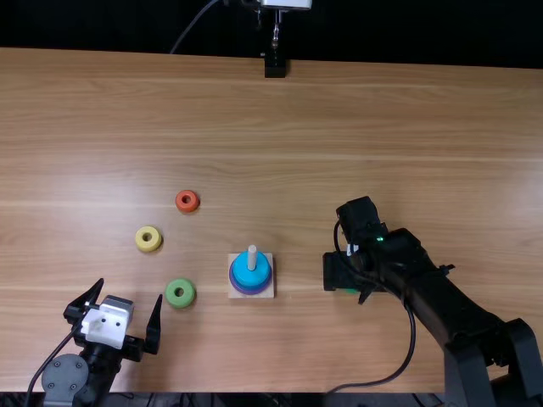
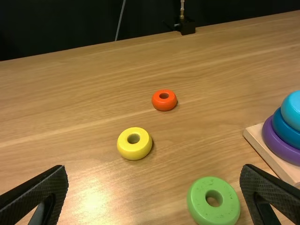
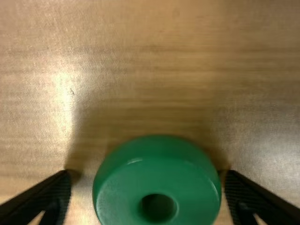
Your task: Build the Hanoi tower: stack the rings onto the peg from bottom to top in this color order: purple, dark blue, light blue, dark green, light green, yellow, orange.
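In the top view my right gripper (image 1: 343, 278) is low over the dark green ring (image 1: 350, 291), mostly covering it. In the right wrist view the open right gripper (image 3: 147, 176) has a finger on each side of the dark green ring (image 3: 157, 187). My left gripper (image 1: 131, 291) is open left of the light green ring (image 1: 180, 302); the left wrist view has the left gripper (image 2: 154, 169) with nothing between its fingers. On the peg (image 1: 252, 256), light blue (image 1: 244, 273) is uppermost, above dark blue (image 2: 286, 131) and purple (image 2: 276, 144).
The yellow ring (image 1: 148, 238) and orange ring (image 1: 187, 201) lie on the table left of the wooden base (image 1: 233, 291). A black stand (image 1: 275, 66) is at the far table edge. A cable loops beside the right arm.
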You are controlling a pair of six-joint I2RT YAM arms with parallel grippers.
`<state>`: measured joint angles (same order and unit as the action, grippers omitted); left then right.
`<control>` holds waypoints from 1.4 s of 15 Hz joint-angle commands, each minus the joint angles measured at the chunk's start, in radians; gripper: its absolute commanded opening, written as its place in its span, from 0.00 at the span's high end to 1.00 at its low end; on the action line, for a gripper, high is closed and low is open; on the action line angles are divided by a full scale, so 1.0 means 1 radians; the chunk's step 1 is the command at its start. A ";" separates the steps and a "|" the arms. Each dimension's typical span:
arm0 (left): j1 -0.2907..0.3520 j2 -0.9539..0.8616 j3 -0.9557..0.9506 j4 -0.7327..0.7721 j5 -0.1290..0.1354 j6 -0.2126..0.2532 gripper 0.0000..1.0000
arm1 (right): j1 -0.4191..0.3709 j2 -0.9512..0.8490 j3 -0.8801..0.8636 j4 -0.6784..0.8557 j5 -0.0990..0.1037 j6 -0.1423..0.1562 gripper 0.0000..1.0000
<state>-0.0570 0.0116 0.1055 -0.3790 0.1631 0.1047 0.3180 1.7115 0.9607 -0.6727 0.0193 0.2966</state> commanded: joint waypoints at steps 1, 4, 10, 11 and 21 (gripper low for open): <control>0.006 -0.012 -0.105 -0.076 0.010 0.015 0.00 | -0.014 -0.027 -0.036 0.031 -0.006 0.013 1.00; 0.006 -0.012 -0.105 -0.076 0.010 0.015 0.00 | -0.011 -0.030 -0.043 0.033 -0.005 0.013 1.00; 0.006 -0.012 -0.105 -0.076 0.010 0.015 0.00 | 0.000 -0.087 0.013 0.014 -0.010 -0.020 1.00; 0.006 -0.012 -0.105 -0.076 0.010 0.015 0.00 | 0.000 -0.113 0.044 -0.020 -0.010 -0.065 1.00; 0.006 -0.012 -0.105 -0.076 0.010 0.015 0.00 | 0.185 -0.121 0.612 -0.565 -0.016 -0.306 1.00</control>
<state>-0.0570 0.0116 0.1055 -0.3790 0.1631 0.1047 0.4786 1.6089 1.5372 -1.2339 0.0116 0.0063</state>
